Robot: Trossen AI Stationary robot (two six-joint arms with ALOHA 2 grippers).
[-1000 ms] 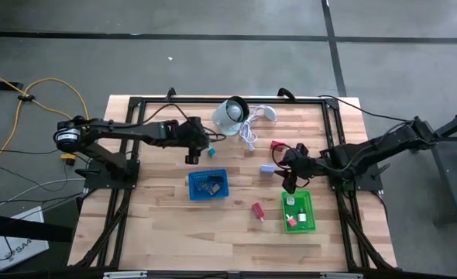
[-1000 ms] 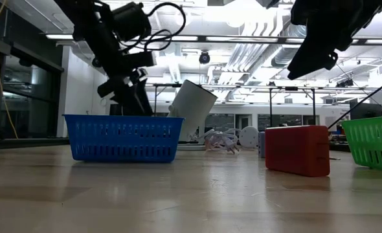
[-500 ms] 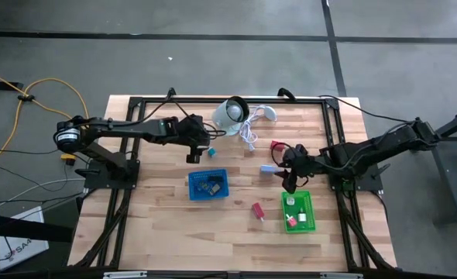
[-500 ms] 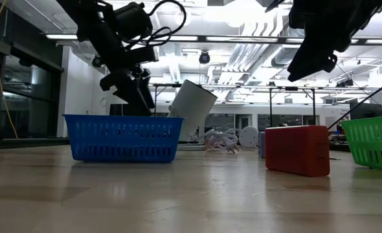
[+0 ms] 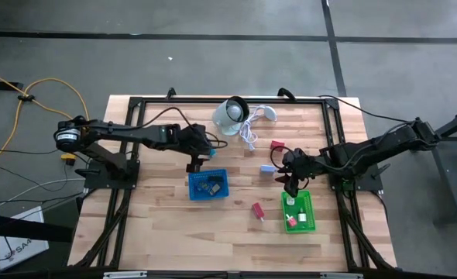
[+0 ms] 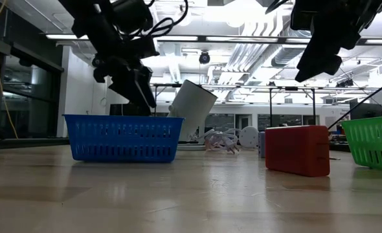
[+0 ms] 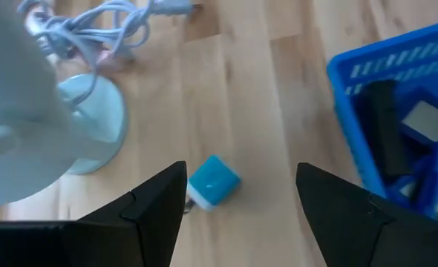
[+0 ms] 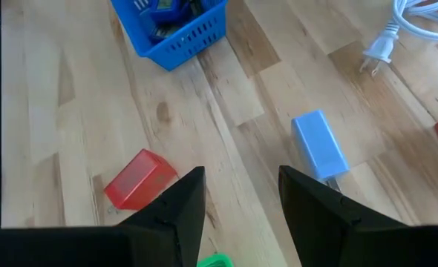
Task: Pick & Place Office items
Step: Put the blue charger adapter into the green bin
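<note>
Since a second ago, the left gripper [image 5: 194, 160] has been drawn back from the small blue block [image 5: 211, 153] toward the blue mesh basket [image 5: 221, 191], and it now hangs just beside the basket's far rim, above the table [image 5: 159, 217]. Its fingers [image 7: 154, 199] are spread wide with nothing between them; in the left wrist view the small blue block [image 7: 213, 181] is seen lying on the wood between the fingertips, near the base of the white round device [image 7: 26, 141]. Dark rectangular pieces [image 7: 388, 133] are seen inside the blue basket.

Over the same second the right gripper [image 5: 291, 186] has been shifted slightly toward the green mesh basket [image 5: 309, 219] and is held above that basket's far edge. Its fingers [image 8: 176, 204] stand partly apart and empty. Below it, a pale blue block [image 8: 319, 145] and a red block [image 8: 139, 180] are seen on the table, well apart from each other. In the high view, another red piece [image 5: 276, 144] is seen farther back, beside the white cable [image 5: 248, 136], and small items lie in the green basket.
</note>
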